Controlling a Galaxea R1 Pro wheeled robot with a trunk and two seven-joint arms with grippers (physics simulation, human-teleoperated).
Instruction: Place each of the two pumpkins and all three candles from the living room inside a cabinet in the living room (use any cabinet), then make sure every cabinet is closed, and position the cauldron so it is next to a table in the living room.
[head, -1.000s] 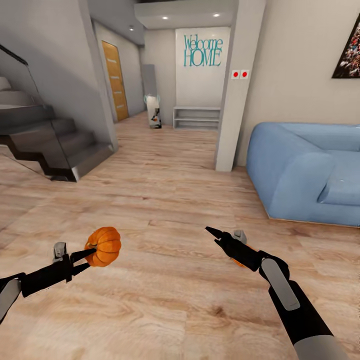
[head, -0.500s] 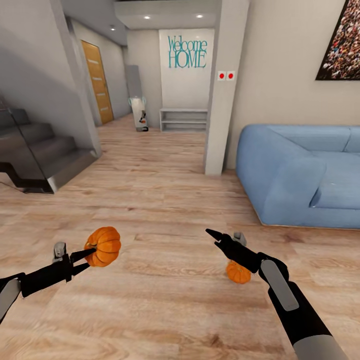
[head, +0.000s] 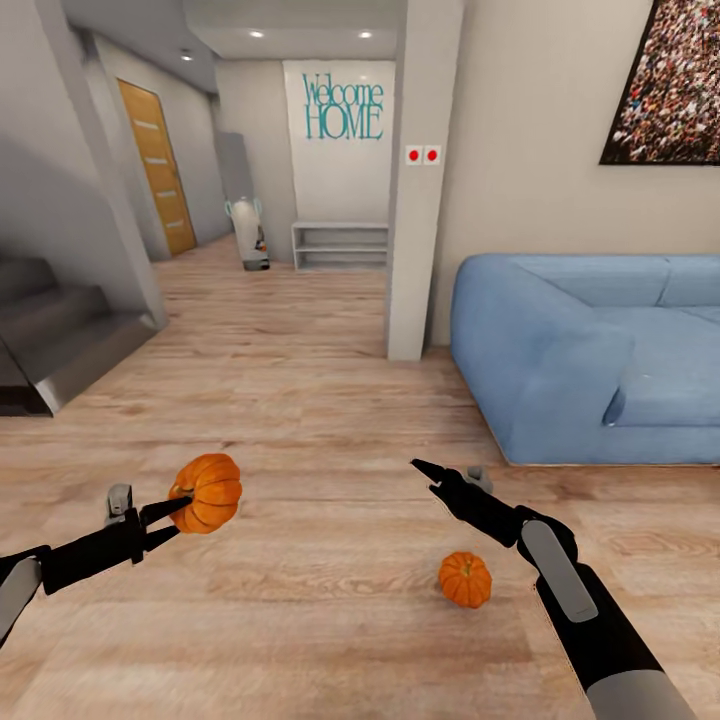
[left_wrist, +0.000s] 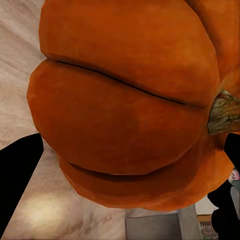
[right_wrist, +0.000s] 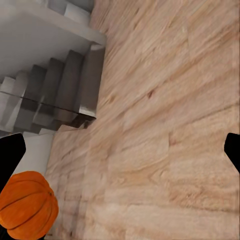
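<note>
A bright-orange ribbed pumpkin (head: 207, 492) hangs above the wooden floor at the lower left of the head view, with my left gripper (head: 180, 512) shut on it. In the left wrist view this pumpkin (left_wrist: 130, 100) bulges between the dark fingers (left_wrist: 17, 175). A second pumpkin (head: 465, 579) lies on the floor beside my right forearm, below and behind my right gripper (head: 422, 472). That gripper is open and empty, its fingers (right_wrist: 10, 150) far apart at the edges of the right wrist view. The held pumpkin (right_wrist: 27, 206) also appears there. Candles, cabinet, cauldron and table are out of view.
A blue sofa (head: 580, 370) stands at the right against the wall, next to a white pillar (head: 415, 200). Grey stairs (head: 50, 335) rise at the left. A hallway with a low white shelf (head: 340, 245) and a wooden door (head: 160, 170) lies ahead.
The whole picture has shifted left, so the camera has turned right. The floor pumpkin has come out from behind my right arm. Both arms keep their pose.
</note>
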